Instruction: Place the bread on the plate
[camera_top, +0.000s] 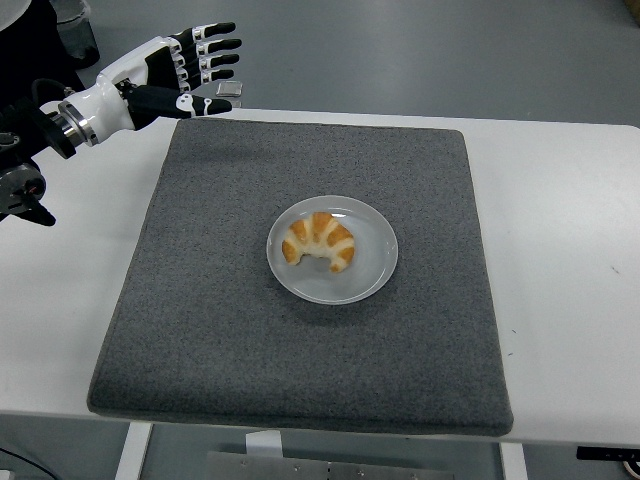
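Bread: one croissant, golden with paler bands, curved with its open side toward the near edge of the table; lies on the plate, left of the plate's centre, touching nothing else.

Plate: round, pale grey, shallow; sits flat near the middle of the mat; its right third is bare.

Mat: dark grey, square, felt-like; covers most of the table around the plate; its edges lie inside the table's edges on all sides but the near one.

Table: white; bare strips show left, right and beyond the mat.

Left hand: white shell with black finger segments; raised in the air far up and left of the plate, over the mat's far left corner; fingers spread and extended, pointing right, thumb set below them; holds nothing; well apart from plate and bread.

Left arm: black, enters from the left edge, well left of the plate.

Small silvery object: just beyond the table's far edge, up and left of the plate, partly behind the thumb; kind cannot be told.

Floor: grey, beyond the table.
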